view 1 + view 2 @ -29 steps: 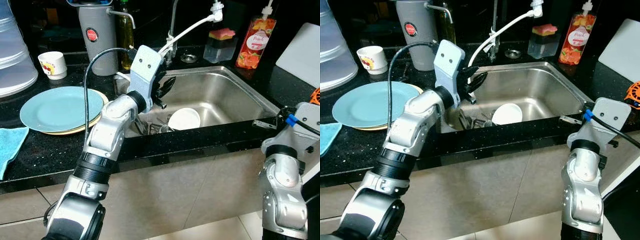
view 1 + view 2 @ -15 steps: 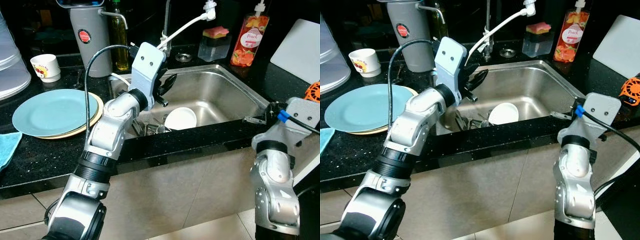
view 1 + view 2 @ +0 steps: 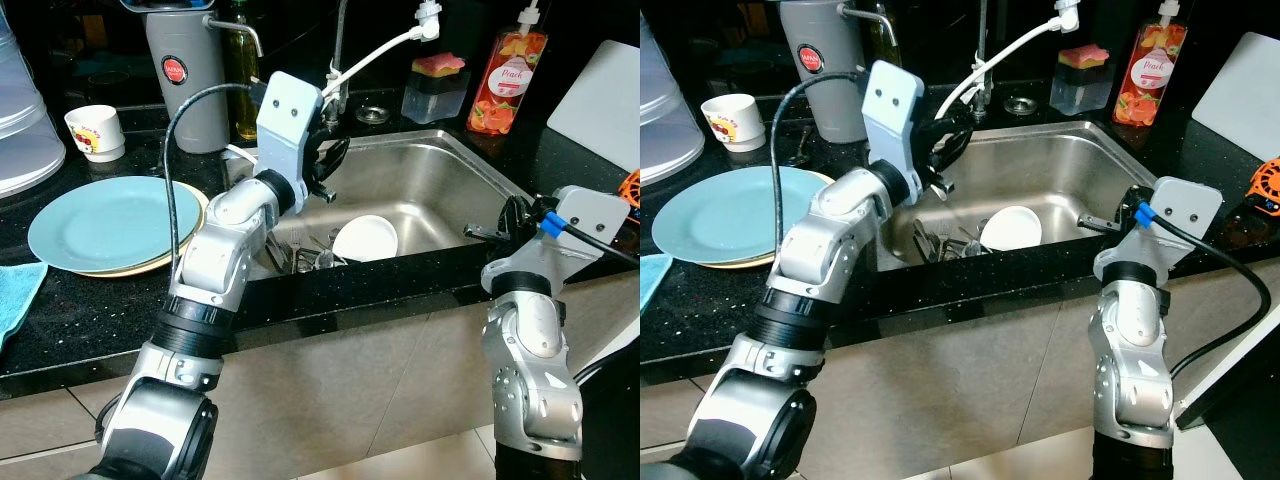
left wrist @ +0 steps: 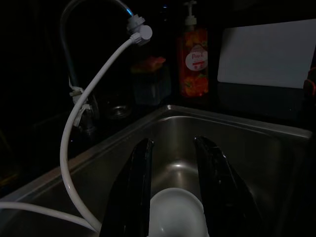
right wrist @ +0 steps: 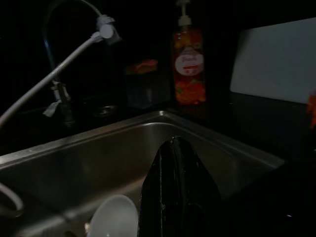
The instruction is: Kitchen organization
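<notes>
A white bowl point(image 3: 365, 238) lies in the steel sink point(image 3: 450, 165) beside several metal utensils point(image 3: 300, 257). My left gripper point(image 3: 328, 172) hovers above the sink's left side, open, with nothing between its fingers point(image 4: 139, 182); in the left wrist view the bowl point(image 4: 175, 215) sits below them. My right gripper point(image 3: 490, 228) is at the sink's front right rim, pointing in over the basin, shut and holding nothing; its closed fingers point(image 5: 177, 187) show in the right wrist view. A blue plate point(image 3: 110, 220) rests on a yellow plate on the counter to the left.
A white cup point(image 3: 95, 132), grey jug point(image 3: 190, 75) and oil bottle point(image 3: 240, 70) stand at the back left. The tap hose point(image 3: 380, 55), sponge holder point(image 3: 435, 85) and orange soap bottle point(image 3: 510, 70) stand behind the sink. A white board point(image 3: 600, 100) is on the right, a blue cloth point(image 3: 15, 300) far left.
My right gripper has swung up and left to the sink's front right rim. The left gripper has risen slightly. The camera has shifted a little.
</notes>
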Available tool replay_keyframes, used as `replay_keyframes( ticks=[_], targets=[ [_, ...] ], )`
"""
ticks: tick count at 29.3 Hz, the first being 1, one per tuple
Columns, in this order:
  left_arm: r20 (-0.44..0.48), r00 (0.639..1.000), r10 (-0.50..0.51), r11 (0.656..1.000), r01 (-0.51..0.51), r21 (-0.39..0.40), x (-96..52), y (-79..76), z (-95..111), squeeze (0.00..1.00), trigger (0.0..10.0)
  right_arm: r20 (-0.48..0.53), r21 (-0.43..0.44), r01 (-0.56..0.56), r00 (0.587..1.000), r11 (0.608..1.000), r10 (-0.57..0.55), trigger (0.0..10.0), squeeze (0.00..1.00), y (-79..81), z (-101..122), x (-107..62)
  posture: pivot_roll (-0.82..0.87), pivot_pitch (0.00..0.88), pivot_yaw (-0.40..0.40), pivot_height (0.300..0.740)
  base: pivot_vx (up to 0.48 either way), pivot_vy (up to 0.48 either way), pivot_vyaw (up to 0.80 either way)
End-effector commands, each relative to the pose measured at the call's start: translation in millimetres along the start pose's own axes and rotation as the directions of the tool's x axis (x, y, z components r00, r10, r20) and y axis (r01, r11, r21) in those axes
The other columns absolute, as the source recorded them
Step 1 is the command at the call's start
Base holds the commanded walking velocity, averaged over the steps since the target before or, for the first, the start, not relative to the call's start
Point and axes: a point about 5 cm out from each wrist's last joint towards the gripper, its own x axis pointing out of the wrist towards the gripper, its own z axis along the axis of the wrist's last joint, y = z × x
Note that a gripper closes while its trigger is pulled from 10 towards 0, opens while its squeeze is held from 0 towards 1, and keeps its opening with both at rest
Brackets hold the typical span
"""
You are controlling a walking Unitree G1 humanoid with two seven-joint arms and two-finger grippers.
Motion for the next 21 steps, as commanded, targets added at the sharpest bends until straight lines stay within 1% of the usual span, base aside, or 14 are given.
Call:
replay_keyframes(
  ticks=[1,3,6,7,14,16,21],
  targets=[
    [-0.001,1.000,-0.011,1.000,0.011,-0.017,2.2,-3.0,1.6,0.00,10.0,-0.036,0.009,-0.036,0.999,0.999,0.036,10.0,0.00,8.4,-5.4,1.0,0.17,0.000,-0.017,0.740,0.000,0.000,0.00],
    [-0.001,1.000,-0.011,1.000,0.011,-0.010,2.2,-3.0,1.9,0.00,10.0,-0.037,0.016,-0.044,0.998,0.999,0.045,10.0,0.00,10.2,-5.5,1.2,0.17,0.000,-0.020,0.740,0.000,0.000,0.00],
    [-0.002,1.000,0.009,1.000,-0.009,-0.012,2.6,-1.3,2.4,0.00,10.0,-0.045,0.061,-0.057,0.997,0.996,0.060,10.0,0.00,13.9,-6.2,2.6,0.18,0.000,-0.027,0.740,0.000,0.000,0.00],
    [-0.002,1.000,0.013,1.000,-0.013,-0.015,2.8,-0.8,2.5,0.00,10.0,-0.048,0.065,-0.056,0.997,0.996,0.059,10.0,0.00,14.1,-6.5,3.0,0.18,0.000,-0.027,0.740,0.000,0.000,0.00],
    [-0.002,1.000,0.011,1.000,-0.011,-0.015,2.9,-1.7,3.0,0.00,10.0,-0.059,0.045,-0.057,0.996,0.997,0.060,10.0,0.00,14.0,-7.8,4.0,0.18,0.000,-0.028,0.740,0.000,0.000,0.00],
    [-0.002,1.000,0.010,1.000,-0.010,-0.017,3.0,-2.3,3.1,0.00,10.0,-0.063,0.051,-0.058,0.996,0.997,0.061,10.0,0.00,13.2,-8.3,3.7,0.18,0.000,-0.028,0.740,0.000,0.000,0.00],
    [-0.002,1.000,0.006,1.000,-0.006,-0.016,3.1,-3.4,3.2,0.00,10.0,-0.076,0.045,-0.034,0.996,0.998,0.038,10.0,0.00,9.0,-10.1,3.8,0.18,0.000,-0.029,0.740,0.000,0.000,0.80]
  ],
)
